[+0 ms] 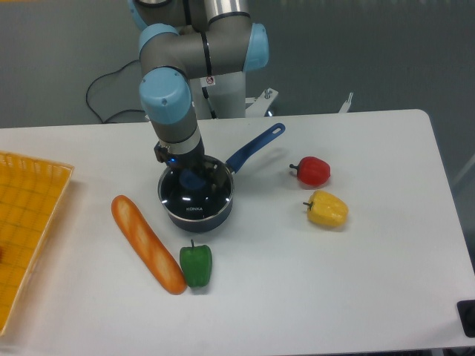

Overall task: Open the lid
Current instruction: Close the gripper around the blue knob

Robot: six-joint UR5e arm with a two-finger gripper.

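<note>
On my table I count three peppers — one red, one yellow, one green — one baguette, one saucepan, one lid, one yellow tray.

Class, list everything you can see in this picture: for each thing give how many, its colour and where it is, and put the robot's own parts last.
lid: one, clear glass with metal rim and blue knob, on the saucepan
saucepan: one, dark blue, table centre, handle pointing back right
baguette: one, orange-brown, front left of the saucepan
green pepper: one, green, beside the baguette's near end
red pepper: one, red, right of the saucepan
yellow pepper: one, yellow, in front of the red pepper
tray: one, yellow, left edge
table: one, white
arm: one, grey and light blue, over the saucepan
gripper: one, dark, down at the lid's knob
</note>
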